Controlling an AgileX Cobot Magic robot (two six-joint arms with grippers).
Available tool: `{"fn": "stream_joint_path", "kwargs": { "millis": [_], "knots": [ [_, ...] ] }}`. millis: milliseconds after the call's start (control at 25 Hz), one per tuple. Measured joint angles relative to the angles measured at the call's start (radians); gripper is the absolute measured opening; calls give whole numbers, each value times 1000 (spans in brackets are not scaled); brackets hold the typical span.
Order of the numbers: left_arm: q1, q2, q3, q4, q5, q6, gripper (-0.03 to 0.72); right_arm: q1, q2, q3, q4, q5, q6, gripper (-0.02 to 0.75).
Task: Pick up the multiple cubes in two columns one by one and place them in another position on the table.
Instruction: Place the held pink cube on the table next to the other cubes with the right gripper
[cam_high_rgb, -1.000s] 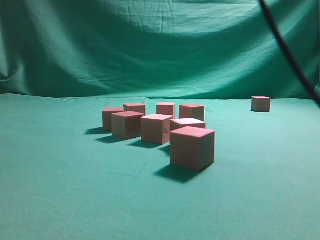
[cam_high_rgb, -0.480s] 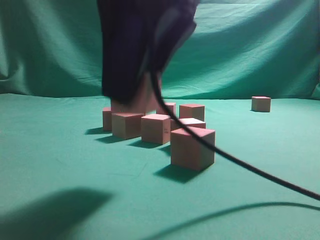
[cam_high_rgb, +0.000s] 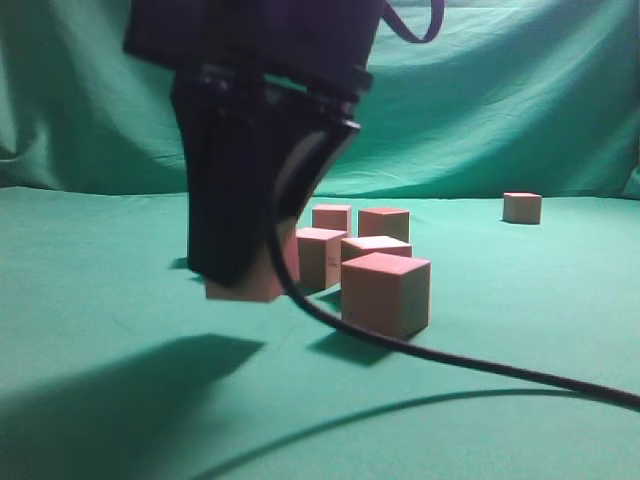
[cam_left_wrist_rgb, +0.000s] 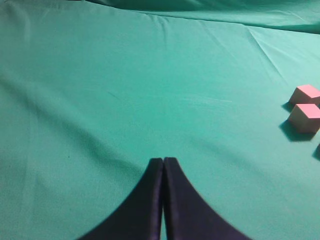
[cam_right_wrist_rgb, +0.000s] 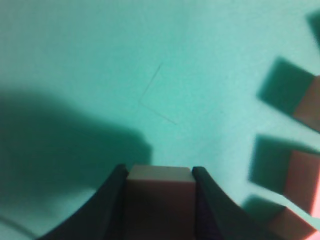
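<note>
Cube in hand first: my right gripper (cam_right_wrist_rgb: 159, 200) is pinching one of the cubes (cam_right_wrist_rgb: 159, 192) between its two dark fingers, flat faces squeezed from either side, which keeps it square and stops it twisting. In the exterior view that held cube (cam_high_rgb: 247, 285) hangs clear of the table (cam_high_rgb: 100, 330), its shadow spread on the cloth below and towards me. I judge I'm mid-carry, with the block brought in from elsewhere and bound for open cloth beside the group.

Just beyond and to one side of the gripper sits the nearest loose cube (cam_high_rgb: 385, 293), turned a little so one corner faces the camera. Behind it the remaining cubes stand close together in rough rows, apart enough for the fingers to slip down either side of each. All are plain, reddish-pink with paler tops, sharp-edged and unmarked.

Farthest off, one cube (cam_high_rgb: 521, 207) stands alone well apart from the group, near the backdrop.

My left gripper (cam_left_wrist_rgb: 163, 165) has its fingers pressed together on nothing, hovering over bare green cloth, with two cubes (cam_left_wrist_rgb: 305, 110) off to its side.
</note>
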Motion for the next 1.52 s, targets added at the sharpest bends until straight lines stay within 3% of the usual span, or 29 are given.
{"fn": "stream_joint_path", "kwargs": {
  "millis": [720,920,1000,1280,1520],
  "knots": [
    [0,0,0,0,0,0,0,0,56,-1,-11,-2,-4,270],
    [0,0,0,0,0,0,0,0,36,-6,-26,10,-4,548],
    [0,0,0,0,0,0,0,0,13,-39,-28,53,-4,622],
    [0,0,0,0,0,0,0,-18,-69,-235,-72,202,147,618],
    [0,0,0,0,0,0,0,-207,-110,-288,-117,275,274,618]
  ]
}}
